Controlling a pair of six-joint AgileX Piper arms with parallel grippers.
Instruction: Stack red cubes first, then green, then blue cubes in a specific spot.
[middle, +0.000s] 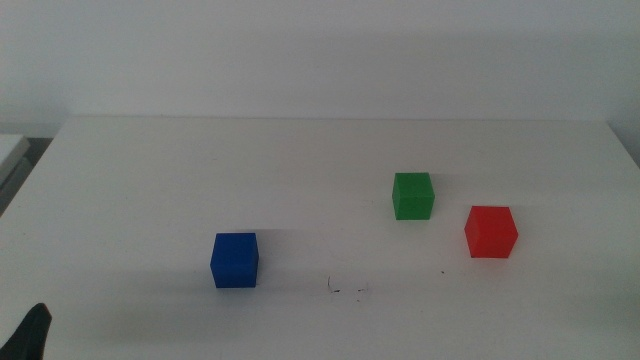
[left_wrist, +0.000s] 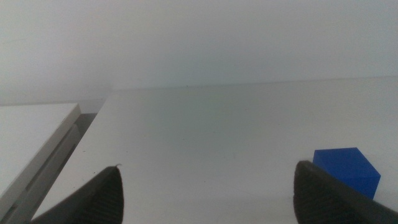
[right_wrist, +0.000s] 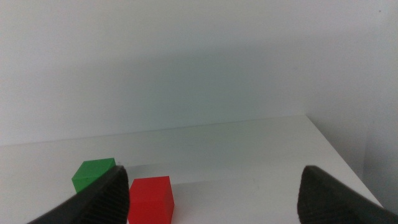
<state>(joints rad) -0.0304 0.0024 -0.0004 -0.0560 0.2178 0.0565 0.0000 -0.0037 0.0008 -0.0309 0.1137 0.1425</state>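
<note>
Red cube (middle: 491, 232) sits beside green (middle: 412, 195); my right claw (right_wrist: 211, 205) and left claw (left_wrist: 208, 199) gape wide, empty.

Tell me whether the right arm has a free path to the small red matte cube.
Probably yes. The right gripper is open with the red cube just ahead of its jaws on bare white table. The green cube stands apart from it, on the far side, so nothing blocks the approach.
</note>
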